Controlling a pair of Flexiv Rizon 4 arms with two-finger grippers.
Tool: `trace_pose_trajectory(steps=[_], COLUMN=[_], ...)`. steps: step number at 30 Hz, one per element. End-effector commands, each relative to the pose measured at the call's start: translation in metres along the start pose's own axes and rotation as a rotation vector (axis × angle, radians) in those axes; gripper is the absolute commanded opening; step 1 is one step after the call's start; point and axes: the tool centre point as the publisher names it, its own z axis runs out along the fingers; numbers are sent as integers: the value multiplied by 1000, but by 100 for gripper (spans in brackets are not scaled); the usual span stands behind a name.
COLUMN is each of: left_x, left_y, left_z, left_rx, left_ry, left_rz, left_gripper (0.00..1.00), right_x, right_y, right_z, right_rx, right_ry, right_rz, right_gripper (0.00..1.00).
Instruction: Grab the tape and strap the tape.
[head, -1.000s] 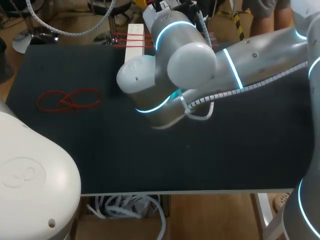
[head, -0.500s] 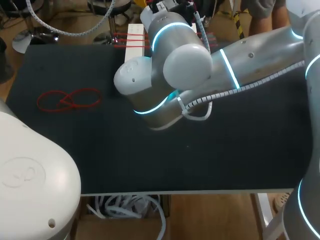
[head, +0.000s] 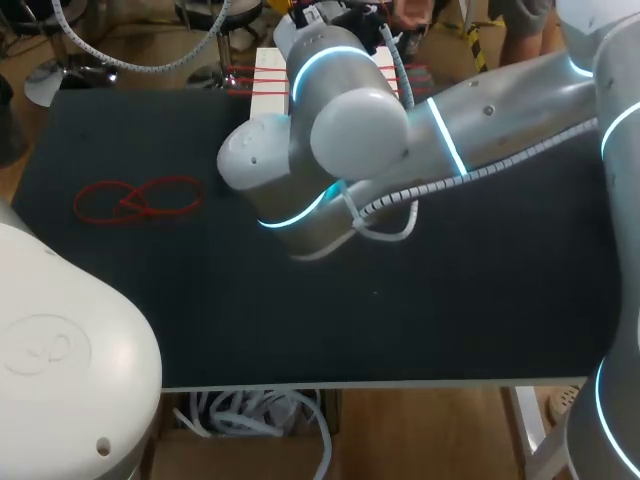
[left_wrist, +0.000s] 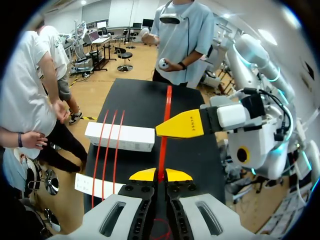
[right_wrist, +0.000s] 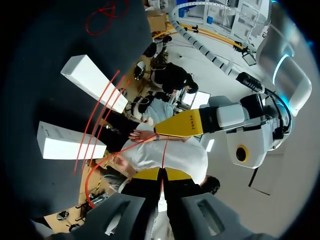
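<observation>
My black counter (head: 450, 300), a red strap (head: 140, 198) lying flat in a figure-eight loop toward its left side, a long white box (head: 270, 85) at the far edge, thin red straps (left_wrist: 111, 150) across it.

White box (head: 271, 58) mostly hidden behind right arm (head: 350, 120), red tape (head: 240, 71) strands partly covered

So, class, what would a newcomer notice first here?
The big right arm stretches across the black table to its far edge. The left pincer is shut on a red strap that runs straight ahead beside a white box. A loose red loop lies on the table's left side.
</observation>
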Motion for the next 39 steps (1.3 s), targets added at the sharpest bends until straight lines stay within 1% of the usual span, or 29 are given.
trace_pose_trajectory(steps=[1,12,21,30,39], left_x=[0,0,0,0,0], left_y=[-1,-1,-1,-1,-1], left_z=[-1,-1,-1,-1,-1], left_rx=[-4,-4,-4,-4,-4], left_ry=[1,1,1,1,1], left_rz=[-1,-1,-1,-1,-1], left_gripper=[0,0,0,0,0], right_x=[-4,1,-1,-5,-11], right_y=[-9,-14,-7,-5,-17], right_z=[-2,-4,-1,-1,-2], right_rx=[-22,-39,-24,-27,-53], right_ry=[13,10,7,11,24], right_rz=[-4,-14,-8,3,28], right_gripper=[0,0,0,0,0])
